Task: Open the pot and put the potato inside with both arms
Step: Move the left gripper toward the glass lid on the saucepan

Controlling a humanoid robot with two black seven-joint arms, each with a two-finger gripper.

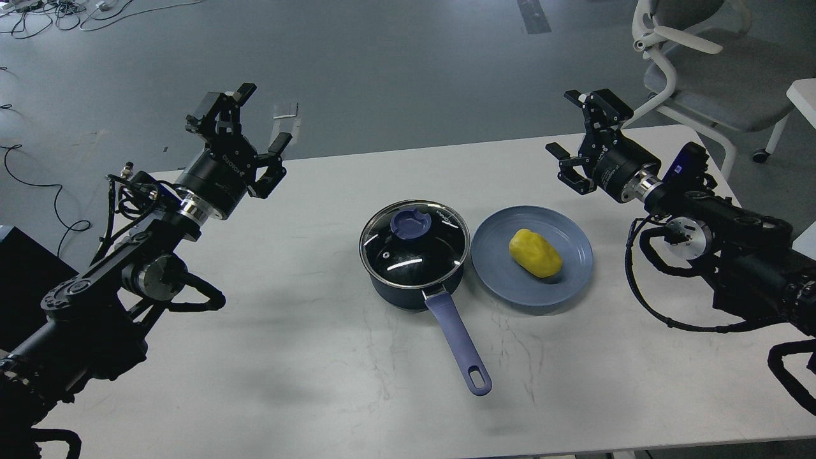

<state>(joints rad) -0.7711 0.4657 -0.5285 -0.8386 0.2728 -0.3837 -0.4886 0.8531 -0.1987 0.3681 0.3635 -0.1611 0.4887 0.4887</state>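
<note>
**Pot lidded, potato on plate, both grippers empty and spread**

Landmark = the pot (414,258), mid-table. Glass lid (414,241) with blue knob (411,224) sits on it. Pot handle (460,341) runs toward the near table edge, slightly right.

Potato (535,253) lies on the blue plate (500,280), just right of the pot; plate rim touches or nearly touches the pot, can't tell which.

Left gripper (255,121): far left of pot, raised, fingers wide, holding nothing.
Right gripper (569,131): right of pot, beyond the plate, raised, fingers wide, holding nothing.

Surface: white table (287,357), faint marble-like veining, arm shadows on the left part.

Room: grey floor (395,70) beyond the pot. Loose cables (57,13) on it far upper left, a dark strip (534,16) on the floor farther back, white office chair with grey seat (701,70) beyond the table's right corner.
</note>
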